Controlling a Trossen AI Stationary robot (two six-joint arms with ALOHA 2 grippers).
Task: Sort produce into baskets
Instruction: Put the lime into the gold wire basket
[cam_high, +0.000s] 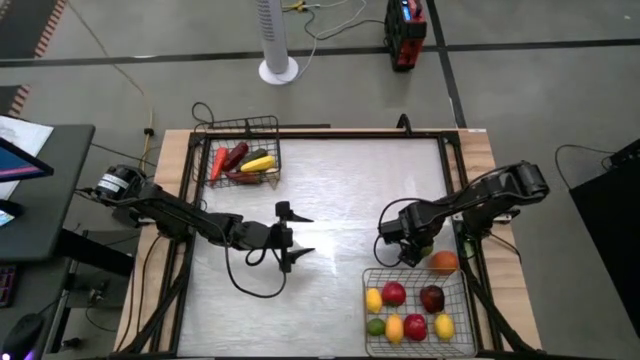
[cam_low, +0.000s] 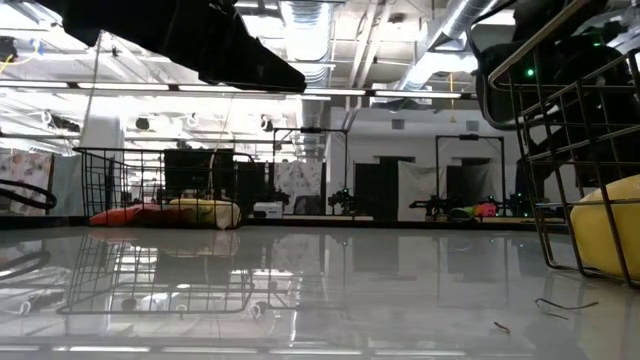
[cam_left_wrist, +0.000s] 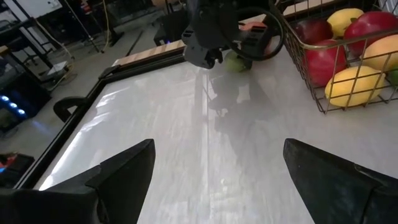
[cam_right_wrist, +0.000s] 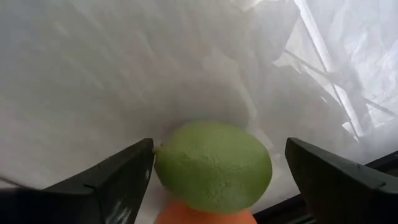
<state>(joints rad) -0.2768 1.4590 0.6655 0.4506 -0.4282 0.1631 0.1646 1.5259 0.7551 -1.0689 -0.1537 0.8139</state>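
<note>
Right gripper (cam_right_wrist: 211, 168) is seen near the table's (cam_high: 330, 180) right edge, just beyond the far rim of the near-right basket (cam_high: 372, 338). Fingers are spread wide; a green lime (cam_right_wrist: 213, 165) sits between them on the table surface, right up against the left finger with a small gap to the right one, but nothing is gripped. An orange fruit (cam_high: 444, 262) lies just beside the lime, close to the right edge; in the right wrist view it shows partly hidden behind the lime.

Left gripper (cam_high: 298, 238) is held over the middle of the table, fingers spread wide and empty, nothing touched. In the left wrist view the right arm's gripper is seen farther off with the lime (cam_left_wrist: 236, 62) under it.

Near-right basket is filled with round produce: a yellow lemon (cam_high: 373, 299), a red apple (cam_high: 394, 293), a dark red apple (cam_high: 432, 298), a small green ball (cam_high: 376, 326), a yellow-orange piece (cam_high: 395, 328), another red piece (cam_high: 415, 326) and a yellow piece (cam_high: 444, 326).

Far-left basket (cam_high: 228, 127), at the table's far-left corner, is loaded with elongated produce: a red-orange piece (cam_high: 218, 164), a dark red piece (cam_high: 236, 156), a dark green piece (cam_high: 255, 155) and a yellow piece (cam_high: 258, 164).
</note>
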